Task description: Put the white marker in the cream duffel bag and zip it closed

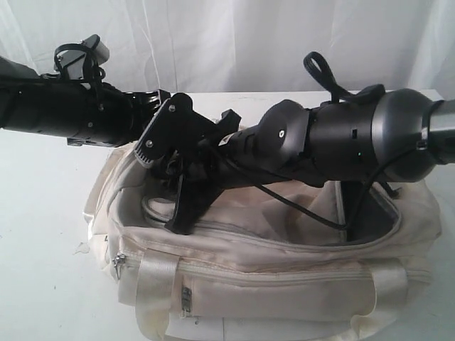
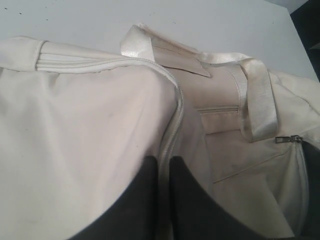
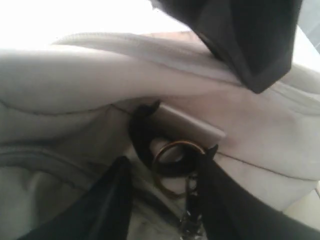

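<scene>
The cream duffel bag (image 1: 284, 277) lies on the table with its top zip open and dark lining showing. My left gripper (image 2: 165, 167) is shut on the bag's grey zip edge (image 2: 176, 115); in the exterior view it is seen at the upper left. My right arm (image 1: 341, 135) reaches across to the bag's left end, and its gripper (image 1: 181, 217) points down into the opening. In the right wrist view the right gripper (image 3: 167, 182) stands open around a bronze ring (image 3: 175, 155) on a black loop and a small metal pull chain (image 3: 190, 220). The white marker is not seen in any view.
A white table (image 1: 43, 213) carries the bag, with a white curtain (image 1: 227, 35) behind. The right arm's black cable (image 1: 313, 213) droops into the bag's opening. A shiny webbing strap (image 2: 260, 100) and a zip slider (image 2: 290, 139) lie on the bag's far side.
</scene>
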Tool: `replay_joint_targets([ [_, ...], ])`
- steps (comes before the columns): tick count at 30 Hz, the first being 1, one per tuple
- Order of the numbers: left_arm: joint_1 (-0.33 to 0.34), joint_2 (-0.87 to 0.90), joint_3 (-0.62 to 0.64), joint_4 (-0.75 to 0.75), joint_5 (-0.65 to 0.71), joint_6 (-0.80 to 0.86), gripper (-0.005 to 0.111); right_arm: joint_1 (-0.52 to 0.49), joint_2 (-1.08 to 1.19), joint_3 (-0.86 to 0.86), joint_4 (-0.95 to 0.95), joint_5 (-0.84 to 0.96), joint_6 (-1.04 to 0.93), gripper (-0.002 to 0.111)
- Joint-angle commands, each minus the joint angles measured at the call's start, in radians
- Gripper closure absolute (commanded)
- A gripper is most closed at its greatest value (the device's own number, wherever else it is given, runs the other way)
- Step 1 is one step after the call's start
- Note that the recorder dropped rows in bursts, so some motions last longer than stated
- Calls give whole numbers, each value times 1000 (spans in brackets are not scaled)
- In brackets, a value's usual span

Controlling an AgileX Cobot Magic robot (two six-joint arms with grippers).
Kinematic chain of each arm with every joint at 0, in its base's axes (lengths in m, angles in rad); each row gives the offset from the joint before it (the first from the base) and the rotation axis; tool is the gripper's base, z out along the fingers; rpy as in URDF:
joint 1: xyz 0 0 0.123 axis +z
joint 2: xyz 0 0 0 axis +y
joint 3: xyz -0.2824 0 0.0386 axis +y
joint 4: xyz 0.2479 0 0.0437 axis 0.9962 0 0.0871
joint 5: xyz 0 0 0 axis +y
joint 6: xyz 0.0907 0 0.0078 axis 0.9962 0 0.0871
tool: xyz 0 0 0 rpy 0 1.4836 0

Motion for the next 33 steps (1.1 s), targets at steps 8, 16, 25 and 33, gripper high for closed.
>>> replay_joint_targets([
  [8, 2, -4, 5, -18, 10, 8, 107, 1, 5, -3, -5, -83, -11, 98],
  [16, 2, -4, 5, -18, 8, 28, 107, 1, 5, -3, -3, -36, -11, 101],
  [25, 2, -4, 5, -18, 6, 32, 107, 1, -66, -1, -3, 143, 35, 102],
  [33, 2, -4, 5, -18, 15, 34, 107, 1, -156, -1, -5, 300, 77, 102],
])
